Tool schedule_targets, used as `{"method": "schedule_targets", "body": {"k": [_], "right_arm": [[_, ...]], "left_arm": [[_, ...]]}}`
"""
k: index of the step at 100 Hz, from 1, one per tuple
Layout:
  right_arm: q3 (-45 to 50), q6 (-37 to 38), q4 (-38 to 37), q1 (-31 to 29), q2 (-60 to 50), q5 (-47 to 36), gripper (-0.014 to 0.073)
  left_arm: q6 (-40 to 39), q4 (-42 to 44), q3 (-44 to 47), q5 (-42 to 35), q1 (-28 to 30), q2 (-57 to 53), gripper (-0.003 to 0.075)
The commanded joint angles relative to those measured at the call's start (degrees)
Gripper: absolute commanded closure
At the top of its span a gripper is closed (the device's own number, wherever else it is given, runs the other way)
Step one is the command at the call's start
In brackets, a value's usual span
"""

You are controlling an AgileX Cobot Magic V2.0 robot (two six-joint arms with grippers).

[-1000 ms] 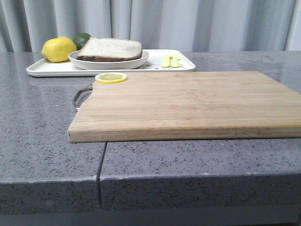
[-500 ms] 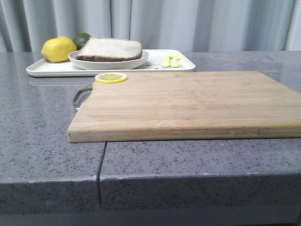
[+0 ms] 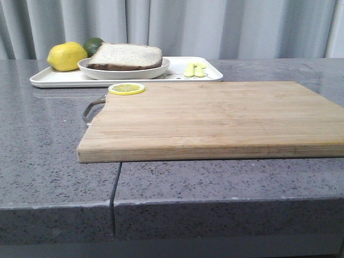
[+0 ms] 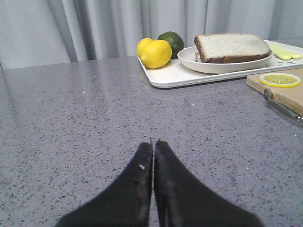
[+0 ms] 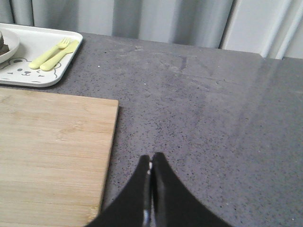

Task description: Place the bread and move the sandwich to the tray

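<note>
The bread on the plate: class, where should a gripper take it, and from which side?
Likely from above, fingers across the two crust edges of the bread: it lies flat in the plate, whose raised rim blocks a low sideways approach.

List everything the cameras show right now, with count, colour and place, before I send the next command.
bread: one thick slice, pale face, dark brown crust, on the round plate
plate: one, white, on the tray
tray: one, white, far left of the counter
lemons: two whole, yellow, on the tray's left end
lime: one, dark green, behind the lemons
fork and spoon: one pair, pale yellow, on the tray's right end
lemon slice: one, yellow, on the cutting board's far left corner
cutting board: one, light wood, centre of the counter
counter: grey speckled stone
left gripper: black fingers shut, empty, over bare counter
right gripper: black fingers shut, empty, beside the board
</note>
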Motion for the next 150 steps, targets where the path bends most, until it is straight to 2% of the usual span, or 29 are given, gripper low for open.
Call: {"method": "schedule_targets", "body": {"k": [1, 24, 63, 89, 150], "right_arm": [[1.48, -3.09, 2.1, -0.19, -1.3, -9.59, 0.0661], [13.16, -3.54, 4.27, -0.19, -7.58, -20.2, 0.0661], [24.81, -3.54, 7.76, -0.19, -21.05, -20.78, 0.0661], [25.74, -5.62, 9.3, -0.19, -25.86, -18.57, 0.0661], [25.74, -6.47, 9.3, -0.19, -26.03, -17.27, 0.0661]], "left_arm": [[-0.24, -0.32, 1.0, -4.24, 0.3, -1.73, 0.0739], [-0.24, -0.32, 1.0, -4.24, 0.3, -1.73, 0.074], [-0.24, -0.32, 1.0, -4.24, 0.3, -1.73, 0.074], [-0.24, -0.32, 1.0, -4.24, 0.3, -1.73, 0.0739], [-0.24, -0.32, 1.0, -4.24, 0.3, -1.73, 0.0739]]}}
